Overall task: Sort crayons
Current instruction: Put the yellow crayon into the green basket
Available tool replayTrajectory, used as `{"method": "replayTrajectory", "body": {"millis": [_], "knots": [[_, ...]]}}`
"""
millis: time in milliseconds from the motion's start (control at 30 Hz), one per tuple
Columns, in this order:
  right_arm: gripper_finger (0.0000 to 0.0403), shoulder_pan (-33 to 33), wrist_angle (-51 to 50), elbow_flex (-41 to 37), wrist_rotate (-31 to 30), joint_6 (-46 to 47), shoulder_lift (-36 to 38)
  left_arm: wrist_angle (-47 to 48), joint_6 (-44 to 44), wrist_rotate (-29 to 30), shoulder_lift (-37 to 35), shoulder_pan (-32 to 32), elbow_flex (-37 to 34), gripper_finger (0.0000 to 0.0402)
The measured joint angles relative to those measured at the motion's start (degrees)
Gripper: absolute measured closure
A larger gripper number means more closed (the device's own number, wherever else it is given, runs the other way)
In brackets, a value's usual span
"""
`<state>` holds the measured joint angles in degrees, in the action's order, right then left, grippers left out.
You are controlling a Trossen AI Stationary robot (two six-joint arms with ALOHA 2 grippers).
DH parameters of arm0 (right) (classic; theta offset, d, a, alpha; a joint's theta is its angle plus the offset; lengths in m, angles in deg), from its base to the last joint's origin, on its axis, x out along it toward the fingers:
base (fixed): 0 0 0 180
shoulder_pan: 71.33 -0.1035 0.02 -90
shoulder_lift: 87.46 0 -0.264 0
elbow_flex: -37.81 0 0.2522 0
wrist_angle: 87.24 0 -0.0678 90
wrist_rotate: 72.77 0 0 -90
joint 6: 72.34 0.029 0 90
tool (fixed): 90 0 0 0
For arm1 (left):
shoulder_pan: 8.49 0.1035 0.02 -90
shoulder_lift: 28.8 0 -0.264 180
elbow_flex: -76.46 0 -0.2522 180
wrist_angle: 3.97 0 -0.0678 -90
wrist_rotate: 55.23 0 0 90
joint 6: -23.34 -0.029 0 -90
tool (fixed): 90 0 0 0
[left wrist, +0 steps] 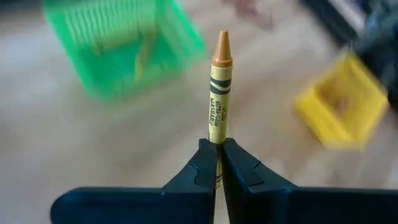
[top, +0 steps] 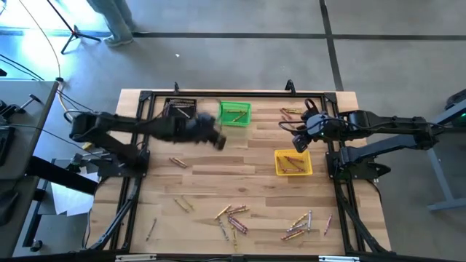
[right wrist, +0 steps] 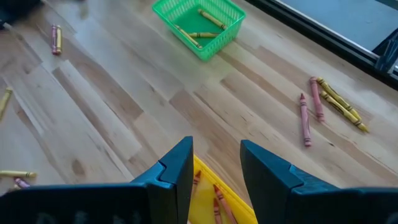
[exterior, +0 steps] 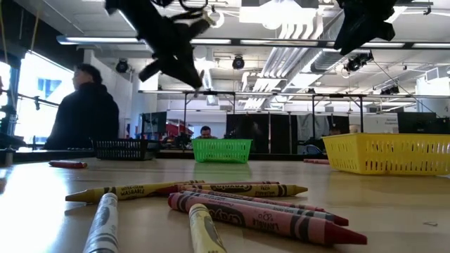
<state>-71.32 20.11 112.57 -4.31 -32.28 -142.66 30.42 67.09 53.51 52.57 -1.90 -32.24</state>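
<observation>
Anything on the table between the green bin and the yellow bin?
No. In the high view, the wooden table between the green mesh bin and yellow mesh bin is bare; the right wrist view agrees.

Wooden tabletop [top: 247, 175]: three small mesh bins in its far half. Black mesh bin [top: 180, 109] near the far left corner; green mesh bin [top: 235, 113] just right of it, near the middle of the far edge; yellow mesh bin [top: 293, 162] toward the right edge, nearer than the green one. Crayons lie in the green and yellow bins. Loose wax crayons [top: 231, 217] are scattered along the near edge, centre to right; a few more [top: 290, 112] lie by the far right corner. Left gripper [top: 216, 140] above the table just near-left of the green bin, one gold crayon [left wrist: 218, 87] between its fingers. Right gripper [top: 298, 143] above the yellow bin's far edge.
</observation>
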Motion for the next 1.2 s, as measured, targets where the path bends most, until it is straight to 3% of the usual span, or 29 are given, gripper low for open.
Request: {"method": "replayTrajectory", "body": {"millis": [167, 367, 633, 867, 933, 1100, 1200], "knots": [[0.0284, 0.0, 0.1, 0.05, -0.33, 1.06, -0.6, -7.86, -9.95, -1.03, 3.48, 9.83, -0.09, 0.0401], [0.0284, 0.0, 0.11, 0.06, -1.46, 1.04, -1.97, -15.89, -18.42, -9.41, 11.04, 16.23, -0.04, 0.0398], [0.0284, 0.0, 0.14, 0.06, -1.49, 1.18, -4.04, -24.95, -21.6, -12.78, 18.44, 17.46, -0.07, 0.0358], [0.0284, 0.0, 0.04, 0.06, -0.71, 2.47, -5.99, -26.64, -23.34, -14.88, 18.7, 17.46, -0.07, 0.0305], [0.0284, 0.0, 0.05, 0.06, -0.21, 2.53, -6.58, -25.34, -22.15, -21.34, 17.55, 17.49, -0.07, 0.0295], [0.0284, 0.0, 0.02, 0.06, 0.57, 2.33, -8.2, -18.64, -21.49, -47.37, 13.58, 16.49, -0.04, 0.0292], [0.0284, 0.0, 0.0, 0.04, 0.59, 1.41, -9.18, -11.98, -23.22, -57.45, 10.52, 13.71, -0.04, 0.0301]]}}
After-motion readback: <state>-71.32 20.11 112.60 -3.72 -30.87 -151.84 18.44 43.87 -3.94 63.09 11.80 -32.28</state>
